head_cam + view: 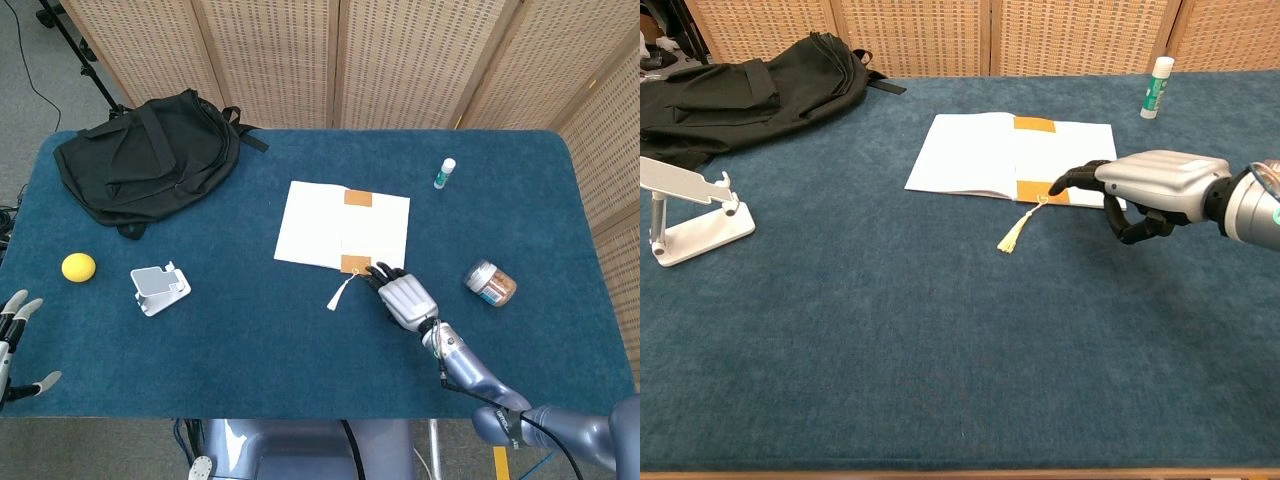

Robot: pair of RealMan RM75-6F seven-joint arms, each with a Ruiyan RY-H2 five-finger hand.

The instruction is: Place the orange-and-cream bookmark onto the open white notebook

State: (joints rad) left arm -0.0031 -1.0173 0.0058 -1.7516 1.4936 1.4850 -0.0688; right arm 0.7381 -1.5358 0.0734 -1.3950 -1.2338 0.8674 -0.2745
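The open white notebook (pixel 318 225) (pixel 965 152) lies at the table's middle. The bookmark (pixel 357 198) (pixel 1034 125) lies across its right page, showing orange ends and a pale middle. Its cream tassel (pixel 340 293) (pixel 1017 233) trails off the near edge onto the cloth. My right hand (pixel 405 298) (pixel 1155 180) hovers low by the notebook's near right corner and holds nothing. One fingertip reaches the bookmark's near orange end, and I cannot tell whether it touches. My left hand (pixel 10 340) sits off the table's near left corner with fingers apart, empty.
A black backpack (pixel 150 160) (pixel 730 90) fills the far left. A yellow ball (pixel 78 267) and a white phone stand (pixel 158 287) (pixel 685 215) sit near left. A small white bottle (pixel 444 173) (pixel 1157 87) stands far right, and a jar (pixel 490 283) lies right of my right hand.
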